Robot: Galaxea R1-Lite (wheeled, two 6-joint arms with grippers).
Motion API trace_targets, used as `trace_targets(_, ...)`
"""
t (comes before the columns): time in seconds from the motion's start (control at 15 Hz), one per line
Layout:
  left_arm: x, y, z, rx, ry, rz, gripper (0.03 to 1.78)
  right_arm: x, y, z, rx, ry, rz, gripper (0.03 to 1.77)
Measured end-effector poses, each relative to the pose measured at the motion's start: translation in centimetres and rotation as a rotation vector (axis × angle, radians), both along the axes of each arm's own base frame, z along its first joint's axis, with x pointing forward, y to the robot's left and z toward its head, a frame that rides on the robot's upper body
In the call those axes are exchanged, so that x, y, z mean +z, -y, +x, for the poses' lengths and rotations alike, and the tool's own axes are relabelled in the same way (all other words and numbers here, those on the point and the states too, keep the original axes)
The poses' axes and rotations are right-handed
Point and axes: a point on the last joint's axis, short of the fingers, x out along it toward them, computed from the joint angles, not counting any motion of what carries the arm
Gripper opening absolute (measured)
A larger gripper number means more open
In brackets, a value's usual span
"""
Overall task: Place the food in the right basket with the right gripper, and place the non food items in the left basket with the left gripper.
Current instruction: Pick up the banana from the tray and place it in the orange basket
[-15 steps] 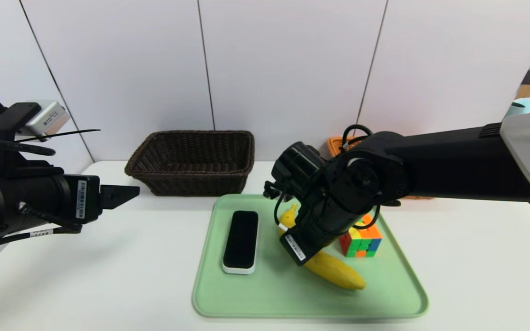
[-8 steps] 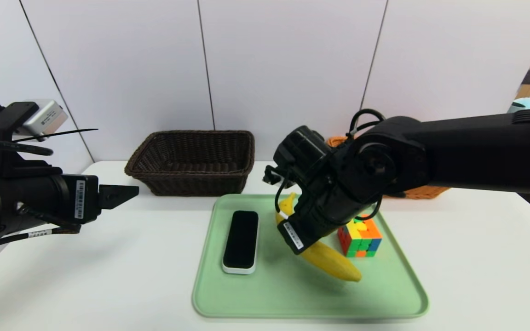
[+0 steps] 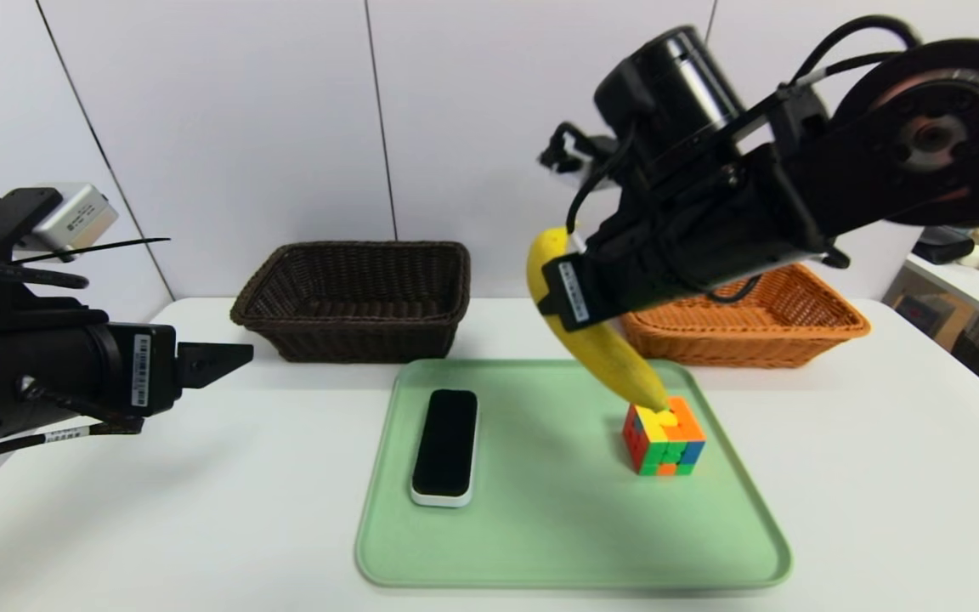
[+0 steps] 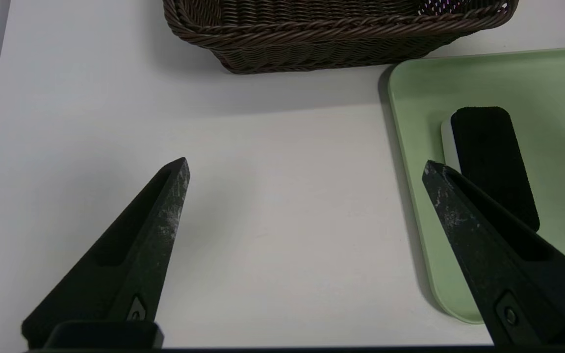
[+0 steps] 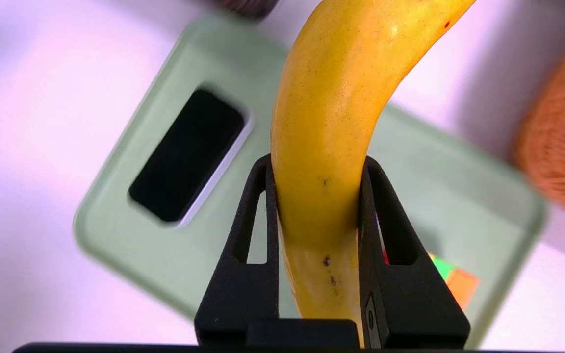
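The food, a long yellow banana (image 3: 604, 353), hangs in the air over the back of the green tray (image 3: 557, 527), its lower tip just above the puzzle cube (image 3: 664, 438). My right gripper (image 3: 579, 293) is shut on the banana (image 5: 331, 122), one finger on each side of it. The black slab (image 3: 444, 442) lies on the tray's left half. The right basket (image 3: 761, 340), orange-tan wicker, stands behind the tray to the right, and the dark brown left basket (image 3: 353, 336) behind it to the left. My left gripper (image 4: 304, 166) hovers open over bare table left of the tray.
The white table ends at a wall just behind both baskets. In the left wrist view the tray's edge (image 4: 410, 98) and the slab (image 4: 493, 162) lie beside one finger. A side table with oddments stands at far right (image 3: 965, 280).
My right arm has lifted the banana off the tray and carried it up and back towards the orange-tan basket. The left arm has stayed where it was.
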Motion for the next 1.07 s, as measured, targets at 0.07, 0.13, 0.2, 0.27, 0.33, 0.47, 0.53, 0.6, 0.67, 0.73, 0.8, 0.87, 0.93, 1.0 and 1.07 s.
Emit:
trace_targets(0.07, 0.1, 0.0, 0.0, -0.001, 0.003, -0.001, 1.69, 0.9, 1.3, 1.0, -0.077, 0.053, 0.029, 0.44)
trace_targets(0.13, 0.1, 0.0, 0.0, 0.0, 0.005, -0.002, 1.69, 1.5, 2.8, 2.1, -0.154, 0.1, 0.05, 0.44)
trace_targets(0.2, 0.1, 0.0, 0.0, 0.0, 0.005, -0.002, 1.69, 2.0, 4.3, 3.4, -0.232, 0.146, 0.075, 0.44)
trace_targets(0.27, 0.1, 0.0, 0.0, -0.001, 0.005, -0.002, 1.69, 2.3, 5.9, 4.7, -0.308, 0.184, 0.105, 0.44)
trace_targets(0.33, 0.1, 0.0, 0.0, -0.001, 0.006, -0.002, 1.69, 2.6, 7.7, 6.0, -0.385, 0.221, 0.144, 0.44)
trace_targets(0.47, 0.1, 0.1, -0.1, -0.008, 0.006, -0.002, 1.69, 2.7, 10.4, 8.4, -0.523, 0.268, 0.26, 0.44)
trace_targets(0.53, 0.1, 0.2, -0.1, -0.01, 0.004, -0.004, 1.69, 2.5, 11.4, 9.5, -0.589, 0.27, 0.341, 0.44)
trace_targets(0.6, 0.1, 0.2, -0.1, -0.01, 0.004, -0.01, 1.69, 2.1, 12.2, 10.4, -0.648, 0.252, 0.415, 0.44)
trace_targets(0.67, 0.1, 0.2, -0.1, -0.009, 0.004, -0.012, 1.69, 1.4, 13.0, 11.3, -0.706, 0.214, 0.49, 0.44)
trace_targets(0.73, 0.1, 0.2, -0.1, -0.01, 0.004, -0.012, 1.69, 0.7, 13.7, 12.0, -0.744, 0.172, 0.555, 0.44)
trace_targets(0.8, 0.1, 0.2, -0.2, -0.011, 0.003, -0.012, 1.69, -0.1, 14.3, 12.7, -0.774, 0.131, 0.602, 0.44)
trace_targets(0.87, 0.1, 0.2, -0.2, -0.011, 0.004, -0.013, 1.69, -0.7, 14.6, 13.2, -0.789, 0.112, 0.616, 0.44)
trace_targets(0.93, 0.1, 0.2, -0.2, -0.01, 0.004, -0.013, 1.69, -1.3, 15.0, 13.8, -0.807, 0.1, 0.617, 0.44)
trace_targets(1.0, 0.1, 0.2, -0.2, -0.012, 0.004, -0.013, 1.69, -2.0, 15.2, 14.3, -0.822, 0.089, 0.614, 0.44)
trace_targets(1.07, 0.1, 0.3, -0.2, -0.013, 0.004, -0.013, 1.69, -2.7, 15.5, 14.8, -0.837, 0.077, 0.608, 0.44)
